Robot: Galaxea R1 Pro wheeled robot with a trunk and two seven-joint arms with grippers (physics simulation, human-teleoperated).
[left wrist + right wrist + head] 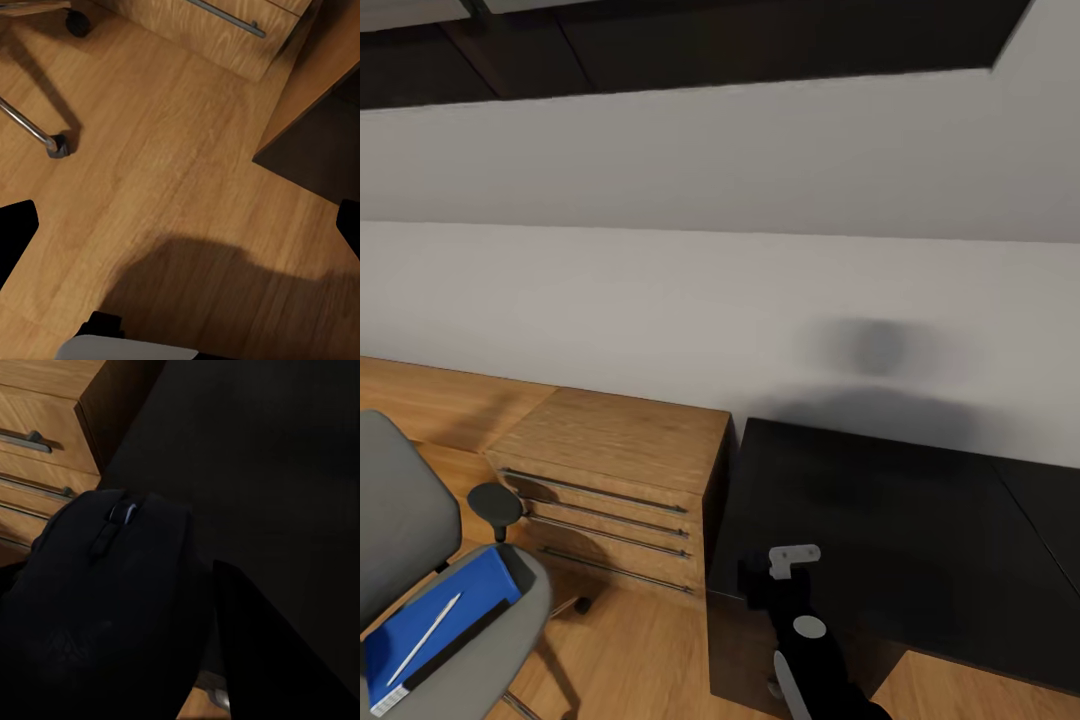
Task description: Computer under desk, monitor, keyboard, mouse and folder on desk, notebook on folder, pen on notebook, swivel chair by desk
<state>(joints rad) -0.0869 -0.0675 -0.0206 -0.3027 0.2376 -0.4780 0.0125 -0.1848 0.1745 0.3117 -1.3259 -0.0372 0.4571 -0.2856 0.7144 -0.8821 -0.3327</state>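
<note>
while the head view hides the right gripper's (792,560) grasp, its wrist view shows the mouse (105,607) apparently clamped between the fingers, over the desk (920,520) by the oak drawers (610,480). folder (435,620) and pen (422,640) lie on the chair (400,520). left gripper (180,240) spread wide over the floor (165,150).

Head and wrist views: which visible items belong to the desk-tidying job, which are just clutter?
Job:
desk
swivel chair
folder on the chair seat
mouse in the right gripper
pen lying on the folder

Bystanders:
oak drawer unit
</note>
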